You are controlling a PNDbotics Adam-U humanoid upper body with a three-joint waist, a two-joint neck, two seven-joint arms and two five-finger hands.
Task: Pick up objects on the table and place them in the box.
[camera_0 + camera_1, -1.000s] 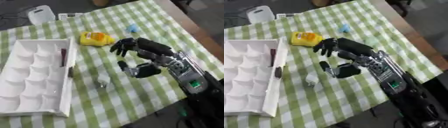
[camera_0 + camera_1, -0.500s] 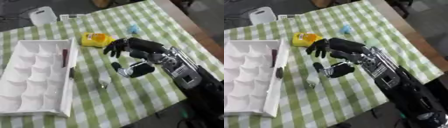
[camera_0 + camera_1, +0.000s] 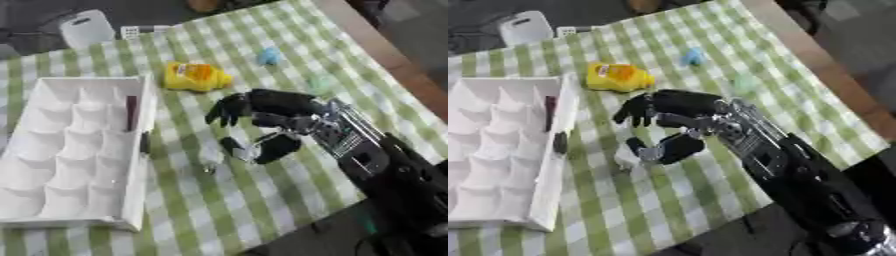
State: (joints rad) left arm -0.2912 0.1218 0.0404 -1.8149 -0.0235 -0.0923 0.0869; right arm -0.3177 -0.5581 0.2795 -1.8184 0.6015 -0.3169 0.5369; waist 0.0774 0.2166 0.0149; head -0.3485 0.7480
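My right hand (image 3: 278, 116) hangs over the middle of the green-checked cloth, open, fingers spread and pointing left toward the box, thumb (image 3: 240, 149) below them. A small pale thing (image 3: 210, 159) lies on the cloth just left of the thumb, apart from it. The white box (image 3: 138, 185) with several compartments stands at the left; a dark red stick (image 3: 131, 112) lies in it and a small dark thing (image 3: 144, 143) sits at its right wall. A yellow object (image 3: 197, 77) lies beyond the fingers. A small blue thing (image 3: 269, 56) and a pale green thing (image 3: 319, 84) lie farther right.
A white container (image 3: 87, 27) stands at the far left corner, off the cloth. The table's brown edge (image 3: 385, 50) runs along the right. My forearm (image 3: 376, 160) crosses the lower right of the cloth.
My right hand has moved down a little, near the small pale thing. Nothing on the table has shifted.
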